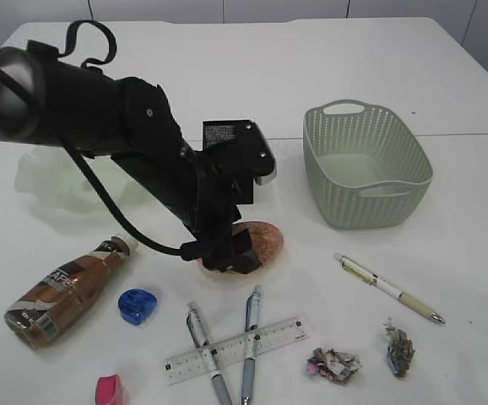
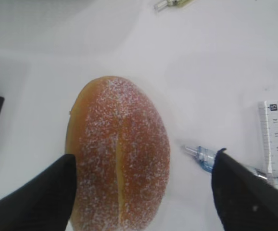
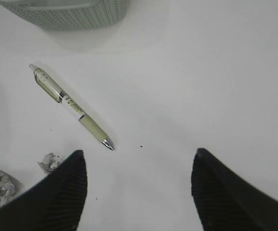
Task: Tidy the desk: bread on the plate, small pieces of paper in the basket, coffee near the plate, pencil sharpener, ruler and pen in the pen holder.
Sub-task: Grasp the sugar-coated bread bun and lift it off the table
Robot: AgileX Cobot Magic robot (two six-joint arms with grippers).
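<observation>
Left gripper (image 2: 141, 192) of mine hangs low over the bread (image 2: 120, 154), fingers spread wide with one on each flank of the loaf and neither pressing it, so the bread lies loose on the bare table (image 1: 447, 84), about the middle of the exterior view. No proper plate shows clearly; a pale translucent shape (image 1: 67, 181) at ten o'clock from the bread may be it, but I cannot tell. My right gripper (image 3: 139, 192) hovers with its fingers apart and empty over open table, the cream pen (image 3: 71, 107) at ten o'clock from it and the basket (image 3: 67, 14) at eleven.

By my judgement almost nothing is finished. The basket holds no paper that I can see; two crumpled paper scraps (image 1: 334, 364) lie at five o'clock from the bread. The coffee bottle (image 1: 62, 291) lies on its side at eight o'clock. The blue pencil sharpener (image 1: 137, 305), the ruler (image 1: 235, 348) and two more pens (image 1: 206, 354) crossing under it sit at six to seven o'clock. A pink object (image 1: 109, 391) is at the near edge. No pen holder is in sight.
</observation>
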